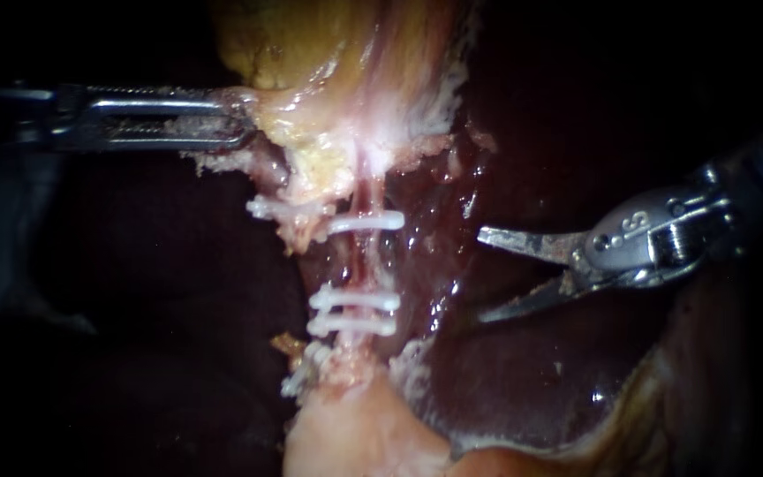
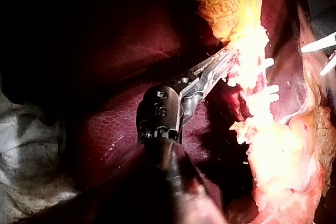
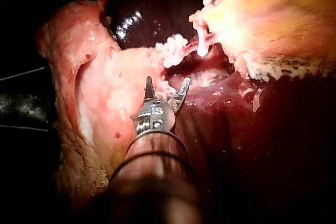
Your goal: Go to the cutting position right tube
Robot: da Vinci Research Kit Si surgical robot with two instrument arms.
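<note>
Dark red liver (image 1: 523,380) takes up most of the view; yellowish gallbladder (image 1: 293,44) sits up top; left instrument (image 1: 238,125) comes in level, jaws pinching the gallbladder's pale lower edge; right instrument (image 1: 480,276) hangs over the liver with its blades spread wide, nothing between them, tips aimed at the right tube (image 1: 366,261) but clearly apart from it; that thin pink tube runs down from the gallbladder; white clips (image 1: 368,221) cross it, one high, two low, with a bare stretch between.
</note>
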